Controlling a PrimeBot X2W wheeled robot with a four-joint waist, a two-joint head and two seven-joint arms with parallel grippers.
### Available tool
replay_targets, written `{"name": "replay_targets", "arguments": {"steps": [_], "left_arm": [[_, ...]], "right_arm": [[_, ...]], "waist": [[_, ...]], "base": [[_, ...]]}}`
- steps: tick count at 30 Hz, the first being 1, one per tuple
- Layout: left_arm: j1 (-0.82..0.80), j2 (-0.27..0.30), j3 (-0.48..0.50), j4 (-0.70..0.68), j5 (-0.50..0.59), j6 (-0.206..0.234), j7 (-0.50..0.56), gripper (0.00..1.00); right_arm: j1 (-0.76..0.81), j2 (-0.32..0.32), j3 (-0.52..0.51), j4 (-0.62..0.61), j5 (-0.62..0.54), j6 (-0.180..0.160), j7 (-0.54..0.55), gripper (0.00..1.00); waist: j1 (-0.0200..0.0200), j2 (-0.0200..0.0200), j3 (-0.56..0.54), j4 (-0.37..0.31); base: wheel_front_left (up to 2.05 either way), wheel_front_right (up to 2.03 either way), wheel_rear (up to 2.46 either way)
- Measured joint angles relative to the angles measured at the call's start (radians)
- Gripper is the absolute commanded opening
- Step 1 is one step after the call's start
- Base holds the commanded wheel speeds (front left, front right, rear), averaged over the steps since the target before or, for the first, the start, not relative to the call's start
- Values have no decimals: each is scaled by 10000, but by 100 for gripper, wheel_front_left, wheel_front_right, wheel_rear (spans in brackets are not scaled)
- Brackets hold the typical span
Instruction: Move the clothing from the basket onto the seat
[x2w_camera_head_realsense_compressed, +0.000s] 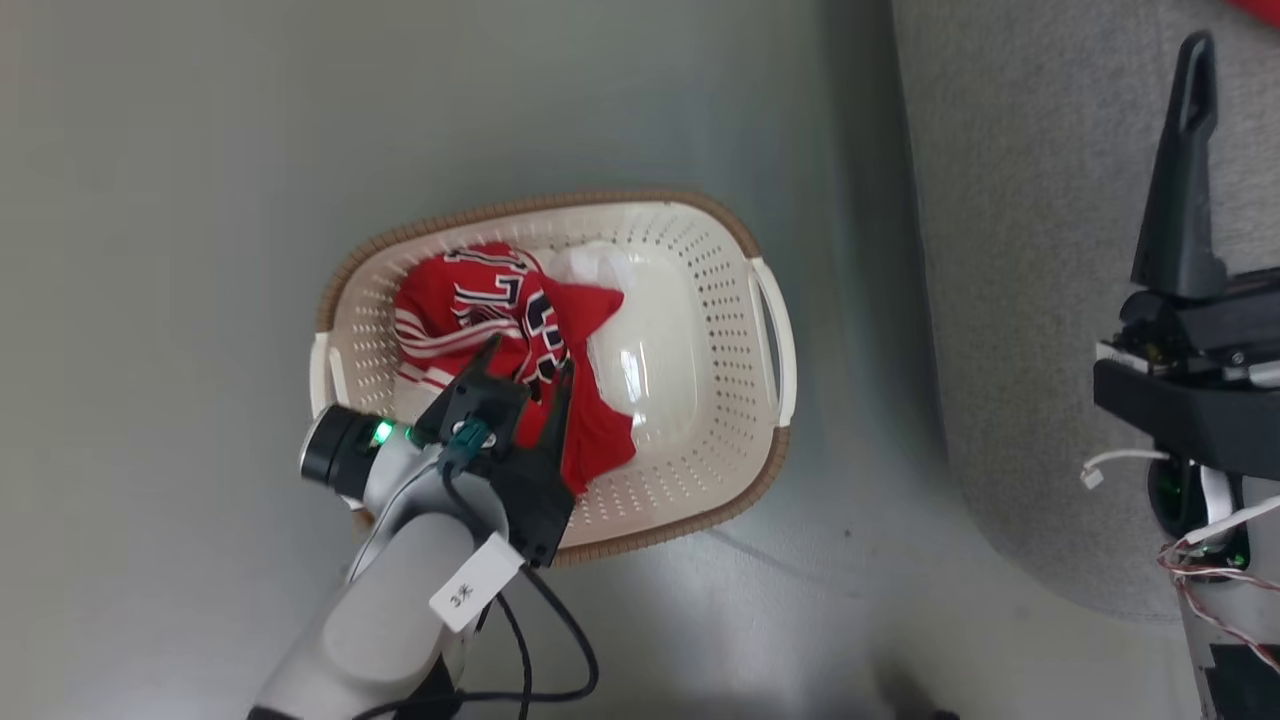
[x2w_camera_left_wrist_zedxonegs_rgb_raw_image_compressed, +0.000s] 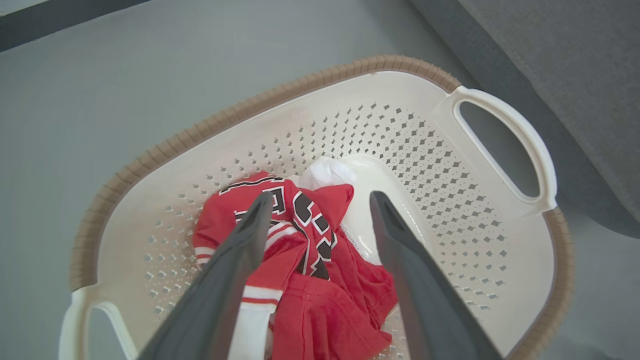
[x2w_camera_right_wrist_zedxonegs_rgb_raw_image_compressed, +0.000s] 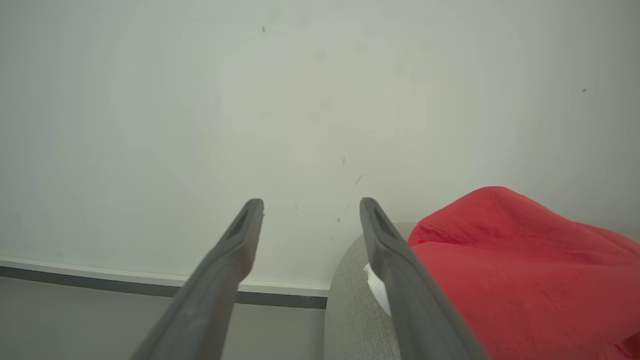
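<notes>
The cream basket (x2w_camera_head_realsense_compressed: 740, 300) with a brown rim stands on the floor, and the red clothing (x2w_camera_head_realsense_compressed: 480, 310) lies crumpled in its left half, dark lettering showing. My left gripper (x2w_camera_head_realsense_compressed: 528, 360) hangs open just above that heap, one finger on each side of a red fold. In the left wrist view the clothing (x2w_camera_left_wrist_zedxonegs_rgb_raw_image_compressed: 310, 280) lies between and under the open left gripper (x2w_camera_left_wrist_zedxonegs_rgb_raw_image_compressed: 320, 200), inside the basket (x2w_camera_left_wrist_zedxonegs_rgb_raw_image_compressed: 500, 165). My right gripper (x2w_camera_head_realsense_compressed: 1190, 70) is over the grey seat (x2w_camera_head_realsense_compressed: 1030, 250). The right gripper (x2w_camera_right_wrist_zedxonegs_rgb_raw_image_compressed: 310, 205) is open and empty, with another red clothing piece (x2w_camera_right_wrist_zedxonegs_rgb_raw_image_compressed: 525, 270) on the seat (x2w_camera_right_wrist_zedxonegs_rgb_raw_image_compressed: 350, 300) beside it.
A white bit of cloth (x2w_camera_head_realsense_compressed: 595, 265) sticks out behind the red heap in the basket. The seat's rounded edge (x2w_camera_left_wrist_zedxonegs_rgb_raw_image_compressed: 575, 65) runs close to the basket's right handle (x2w_camera_head_realsense_compressed: 780, 340). Grey floor (x2w_camera_head_realsense_compressed: 200, 200) surrounds the basket. A pale wall and baseboard (x2w_camera_right_wrist_zedxonegs_rgb_raw_image_compressed: 125, 277) lie beyond the seat.
</notes>
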Motion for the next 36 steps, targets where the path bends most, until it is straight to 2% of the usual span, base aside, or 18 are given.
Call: {"name": "replay_targets", "arguments": {"steps": [4, 17, 30, 31, 32, 33, 35, 36], "left_arm": [[-584, -23, -376, 107, -61, 69, 88, 100], [-2498, -23, -744, 899, -155, 155, 238, 100], [-3444, -29, -667, 2165, -42, 337, 198, 100], [-3444, -29, -662, 2270, -40, 345, 198, 96], [-3444, -27, -658, 2349, -40, 368, 198, 76], [-3447, -27, -656, 2424, -40, 420, 198, 49], [-3454, -27, -660, 2537, -42, 420, 196, 20], [-3455, -25, -669, 2569, -42, 420, 190, 0]], "right_arm": [[-356, 0, 12, -232, -36, -2, 0, 100], [-1426, 92, 10, -706, -52, -33, 0, 100], [-1805, 270, 182, -566, -153, -35, -4, 100], [-1813, 270, 192, -566, -207, -35, -4, 100], [-1827, 274, 203, -558, -240, -35, -4, 100], [-1843, 278, 213, -541, -272, -35, -4, 100], [-1899, 293, 240, -479, -305, -35, -6, 100], [-1937, 311, 251, -439, -307, -35, -8, 100]], "waist": [[0, 0, 609, -72], [0, -1, 2666, -244], [-1, -1, 3612, -521], [-1, -2, 3637, -540], [-1, -2, 3656, -558], [-2, -2, 3671, -572], [-2, -3, 3688, -595], [-2, -3, 3686, -604]], "base": [[0, 0, 0], [0, 0, 0], [0, 0, 0], [0, 0, 0], [0, 0, 0], [0, 0, 0], [0, 0, 0], [0, 0, 0]]}}
